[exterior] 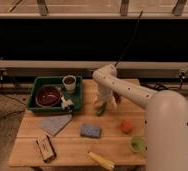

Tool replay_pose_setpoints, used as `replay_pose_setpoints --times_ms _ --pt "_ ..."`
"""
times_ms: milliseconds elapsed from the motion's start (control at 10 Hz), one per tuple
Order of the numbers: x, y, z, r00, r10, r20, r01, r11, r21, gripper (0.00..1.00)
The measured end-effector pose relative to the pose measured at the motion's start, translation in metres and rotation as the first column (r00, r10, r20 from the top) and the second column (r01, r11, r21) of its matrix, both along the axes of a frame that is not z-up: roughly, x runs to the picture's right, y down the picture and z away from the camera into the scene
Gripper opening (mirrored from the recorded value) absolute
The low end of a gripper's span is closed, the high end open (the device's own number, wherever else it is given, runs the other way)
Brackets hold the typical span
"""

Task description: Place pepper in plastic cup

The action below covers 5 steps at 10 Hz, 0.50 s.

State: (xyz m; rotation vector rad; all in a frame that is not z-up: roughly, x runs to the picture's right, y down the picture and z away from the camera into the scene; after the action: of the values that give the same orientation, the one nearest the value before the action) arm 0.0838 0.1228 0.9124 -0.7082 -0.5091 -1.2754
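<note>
The dark green pepper point(101, 108) lies on the wooden table point(72, 145) near its middle. My gripper point(103, 101) points down right over the pepper, at or touching its upper end. The light green plastic cup point(137, 144) stands upright near the table's front right corner, well apart from the gripper. My white arm point(137, 95) reaches in from the right and covers the table's right edge.
A green tray point(37, 85) at the back left holds a dark red bowl point(48, 95) and a white cup point(69, 82). An orange-red fruit point(126, 126), blue sponge point(90, 131), grey cloth point(55, 123), brown block point(46, 148) and yellow item point(102, 160) lie on the table.
</note>
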Motion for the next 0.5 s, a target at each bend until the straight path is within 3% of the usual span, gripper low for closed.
replay_pose_setpoints --times_ms 500 --pt "0.015 0.006 0.007 1.0 0.007 -0.026 -0.007 0.9998 -0.018 0.26"
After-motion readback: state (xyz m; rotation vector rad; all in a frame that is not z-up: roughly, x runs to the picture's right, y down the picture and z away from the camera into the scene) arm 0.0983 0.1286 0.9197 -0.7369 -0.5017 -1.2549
